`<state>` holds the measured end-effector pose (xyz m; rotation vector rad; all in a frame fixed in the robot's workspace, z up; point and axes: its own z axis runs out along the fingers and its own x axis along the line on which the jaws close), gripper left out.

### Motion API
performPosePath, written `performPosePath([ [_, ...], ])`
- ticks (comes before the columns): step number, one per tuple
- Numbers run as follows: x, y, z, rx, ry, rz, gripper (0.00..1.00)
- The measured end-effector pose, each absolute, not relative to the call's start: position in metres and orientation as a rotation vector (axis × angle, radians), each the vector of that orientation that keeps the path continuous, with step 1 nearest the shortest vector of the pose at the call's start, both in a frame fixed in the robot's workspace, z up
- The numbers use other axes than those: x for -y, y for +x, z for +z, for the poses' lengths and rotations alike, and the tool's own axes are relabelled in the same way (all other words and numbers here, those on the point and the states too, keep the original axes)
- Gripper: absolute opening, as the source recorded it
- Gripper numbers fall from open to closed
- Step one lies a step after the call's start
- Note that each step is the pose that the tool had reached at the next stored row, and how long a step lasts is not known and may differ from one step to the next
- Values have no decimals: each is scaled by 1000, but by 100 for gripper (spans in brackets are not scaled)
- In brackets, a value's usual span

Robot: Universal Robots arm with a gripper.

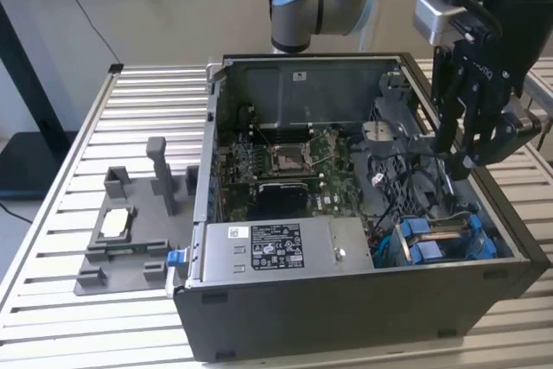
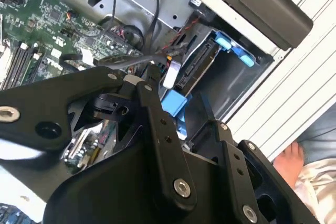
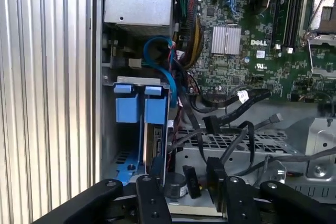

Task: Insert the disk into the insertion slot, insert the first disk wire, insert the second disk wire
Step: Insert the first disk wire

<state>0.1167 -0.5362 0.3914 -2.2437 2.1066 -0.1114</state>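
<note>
The disk (image 1: 448, 231) sits edge-up in the insertion slot (image 1: 390, 252) at the case's front corner, on the exterior view's right. Its blue end tabs (image 3: 137, 109) stick out above the grey cage wall (image 3: 107, 129), and its connector edge (image 2: 195, 73) faces the open case. My gripper (image 1: 451, 160) hangs above and just behind the slot. Its fingers (image 2: 137, 85) are apart, with no disk wire gripped. In the first wrist view a black connector (image 3: 215, 174) sits between the finger links. A second black plug (image 3: 211, 124) dangles loose beside the cage.
The motherboard (image 1: 285, 162) fills the case floor, and the silver labelled power-supply box (image 1: 276, 248) lies along the near wall. Tangled cables (image 3: 231, 109) cross between board and cage. A grey fixture (image 1: 121, 231) stands on the slatted table. Part of a person (image 2: 292, 162) is beyond the case.
</note>
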Motion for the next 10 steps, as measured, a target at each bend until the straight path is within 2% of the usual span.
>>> performPosePath([
  [10,536,116,390,-1945,-2332,-166,47],
])
